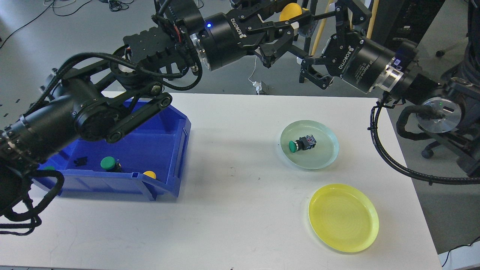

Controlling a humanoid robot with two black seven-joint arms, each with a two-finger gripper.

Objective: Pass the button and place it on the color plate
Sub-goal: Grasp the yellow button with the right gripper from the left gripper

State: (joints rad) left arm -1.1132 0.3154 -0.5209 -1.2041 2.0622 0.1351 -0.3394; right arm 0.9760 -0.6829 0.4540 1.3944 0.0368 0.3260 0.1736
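Note:
My left gripper (291, 19) is high above the table's far edge, shut on a yellow-capped button (290, 9). My right gripper (312, 37) faces it from the right, open, with its fingers close around the button's far end; I cannot tell whether they touch it. The yellow plate (343, 217) lies empty at the front right. The pale green plate (322, 157) behind it holds a green button (301, 144) lying on its side.
A blue bin (176, 150) stands on the left of the white table and holds a green button (107, 162), a yellow button (149, 174) and small black parts. My left arm reaches over the bin. Chair and stand legs are behind the table.

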